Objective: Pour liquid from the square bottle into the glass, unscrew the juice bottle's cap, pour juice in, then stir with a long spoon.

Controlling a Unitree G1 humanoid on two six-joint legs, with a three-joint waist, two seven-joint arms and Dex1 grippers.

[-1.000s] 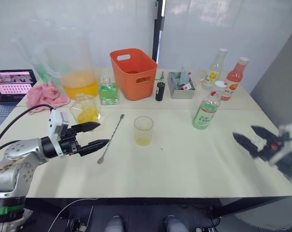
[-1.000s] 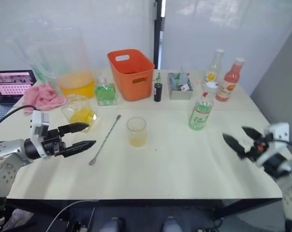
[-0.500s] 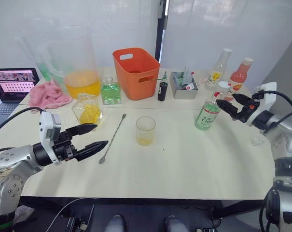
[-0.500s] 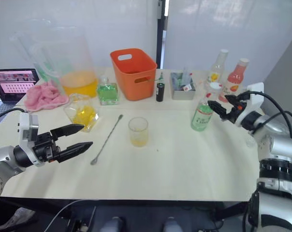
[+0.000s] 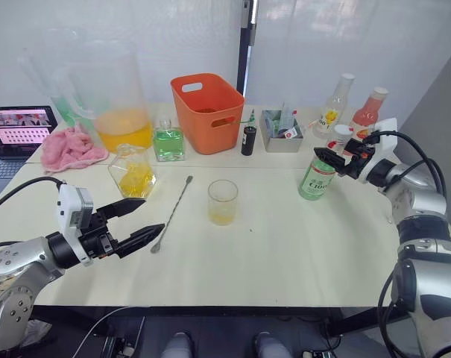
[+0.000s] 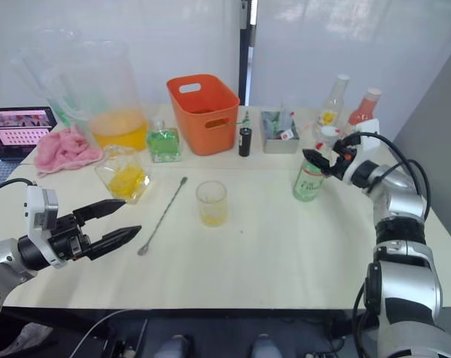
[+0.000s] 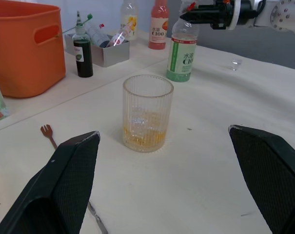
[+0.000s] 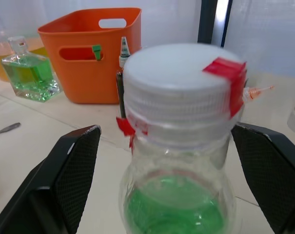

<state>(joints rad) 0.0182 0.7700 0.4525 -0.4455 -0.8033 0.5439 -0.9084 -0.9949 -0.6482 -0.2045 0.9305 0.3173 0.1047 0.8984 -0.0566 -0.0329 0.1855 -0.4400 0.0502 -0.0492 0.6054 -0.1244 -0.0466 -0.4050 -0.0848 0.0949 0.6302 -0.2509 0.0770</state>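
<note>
On table, glass (image 5: 223,202) with yellow liquid

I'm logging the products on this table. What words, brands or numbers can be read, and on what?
"C100", under two Chinese characters that seem to read "水溶": the label of the juice bottle.
The yellow-label bottle and the red-liquid bottle: print too small to read.
The laptop screen: rows of blurred content, unreadable.
The small dark bottle: label unreadable.
</note>
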